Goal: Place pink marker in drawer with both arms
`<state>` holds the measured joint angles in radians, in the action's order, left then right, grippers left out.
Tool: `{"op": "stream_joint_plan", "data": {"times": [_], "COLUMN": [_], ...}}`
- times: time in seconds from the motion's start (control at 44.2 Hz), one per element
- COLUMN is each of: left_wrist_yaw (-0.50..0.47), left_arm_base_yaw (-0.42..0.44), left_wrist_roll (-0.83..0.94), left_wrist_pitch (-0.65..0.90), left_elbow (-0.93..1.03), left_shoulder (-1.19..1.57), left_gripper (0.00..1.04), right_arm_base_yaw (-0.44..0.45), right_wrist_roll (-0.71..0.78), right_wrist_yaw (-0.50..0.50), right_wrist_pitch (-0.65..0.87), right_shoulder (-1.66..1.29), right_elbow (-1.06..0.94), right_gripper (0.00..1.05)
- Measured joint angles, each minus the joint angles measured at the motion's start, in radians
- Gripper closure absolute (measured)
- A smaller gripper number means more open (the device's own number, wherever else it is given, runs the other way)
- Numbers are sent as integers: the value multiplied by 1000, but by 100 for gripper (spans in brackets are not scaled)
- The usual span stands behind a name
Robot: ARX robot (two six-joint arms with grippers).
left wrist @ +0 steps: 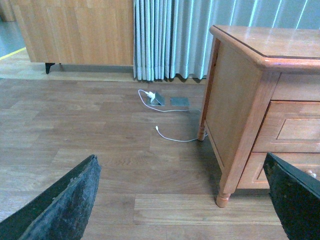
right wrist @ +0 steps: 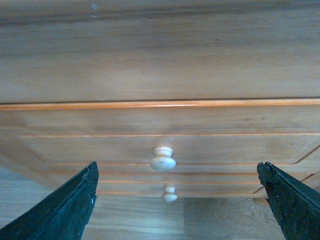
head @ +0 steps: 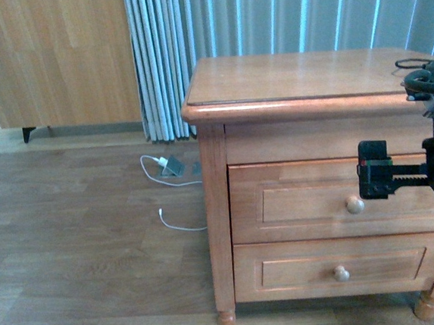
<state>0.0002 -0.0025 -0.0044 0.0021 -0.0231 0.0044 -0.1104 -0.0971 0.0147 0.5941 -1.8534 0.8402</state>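
Observation:
The pink marker shows in no view. The drawer (head: 296,201) is the upper one of a honey-brown nightstand, and it is shut, with a round pale knob (head: 354,204). My right gripper (head: 408,170) hangs open in front of the drawer, level with its top part and just right of the knob. In the right wrist view the right gripper (right wrist: 177,210) faces the drawer front (right wrist: 100,150), with the knob (right wrist: 163,159) between its spread fingers (right wrist: 60,210) but some way off. My left gripper (left wrist: 182,215) is open over bare floor, left of the nightstand, holding nothing.
The lower drawer front (head: 287,270) with its own knob (head: 341,273) sits beneath. The nightstand top (head: 301,75) is bare. A white cable and charger (head: 168,165) lie on the wooden floor by the curtain (head: 162,61). A wooden cabinet (head: 55,55) stands at the back left.

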Motion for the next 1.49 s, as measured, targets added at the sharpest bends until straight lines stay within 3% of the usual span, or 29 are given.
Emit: {"op": "stream_joint_plan", "data": {"times": [0.362,0.611,0.837,0.905,0.973,1.086,1.154,1.29,1.494], "left_wrist_yaw": [0,0,0,0,0,0,0,-1,0], "left_arm_base_yaw": [0,0,0,0,0,0,0,0,0], "left_wrist_roll": [0,0,0,0,0,0,0,0,0], "left_wrist_pitch": [0,0,0,0,0,0,0,0,-1], "left_elbow": [0,0,0,0,0,0,0,0,0], "left_shoulder": [0,0,0,0,0,0,0,0,0], "left_gripper": [6,6,6,6,6,6,6,6,6], "right_arm_base_yaw": [86,261,288,263,240,214,150,114,114], "right_wrist_roll": [13,35,32,61,76,85,89,92,95], "right_wrist_yaw": [-114,-286,-293,-174,-134,-112,-25,-18,-16], "right_wrist_pitch": [-214,-601,-607,-350,-184,-175,-190,-223,-288], "right_shoulder": [493,1102,1167,1199,1241,1292,1326,1395,1497], "right_elbow": [-265,-467,-480,-581,-659,-698,-723,-758,-793], "right_gripper": [8,8,9,22,38,57,71,101,103]}}
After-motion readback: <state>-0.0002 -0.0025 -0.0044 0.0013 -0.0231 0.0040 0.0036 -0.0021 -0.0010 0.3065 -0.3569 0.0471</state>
